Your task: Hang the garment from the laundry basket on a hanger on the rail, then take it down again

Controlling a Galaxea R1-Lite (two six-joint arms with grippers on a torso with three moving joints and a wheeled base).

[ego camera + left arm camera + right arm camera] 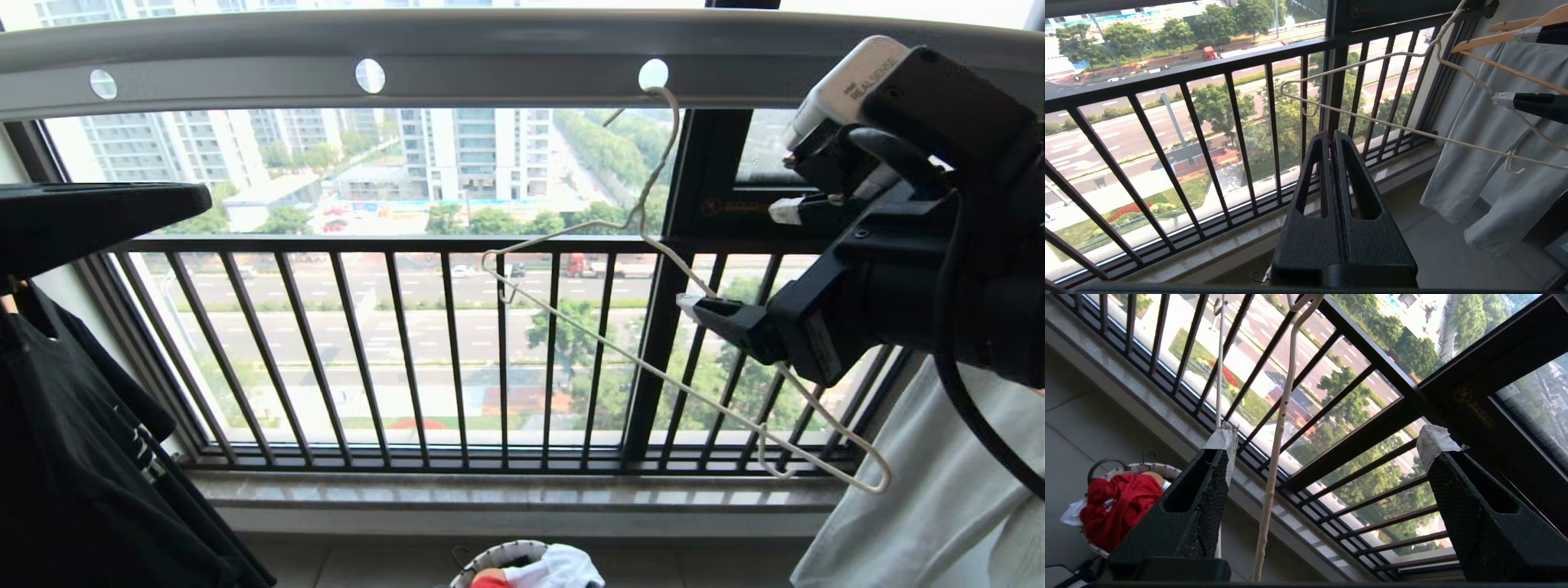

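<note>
The grey rail (506, 61) runs across the top with a row of round holes. The wire hanger (635, 219) is hooked into one hole and hangs tilted, bare. My right gripper (739, 257) is open at the hanger's right shoulder. In the right wrist view the hanger's wire (1280, 428) runs between the spread fingers of the right gripper (1329, 437), close to one taped fingertip (1222, 437) and unclamped. The red garment (1118, 502) lies in the laundry basket (1163, 469) on the floor below. My left gripper (1331, 136) is shut and empty, held up at the left (196, 200).
A black T-shirt (73, 457) hangs at the far left. A white garment (939, 490) hangs at the right on a wooden hanger (1502, 36). The dark window railing (408, 245) and stone sill (506, 490) stand just behind. White cloth (563, 567) lies in the basket (490, 559).
</note>
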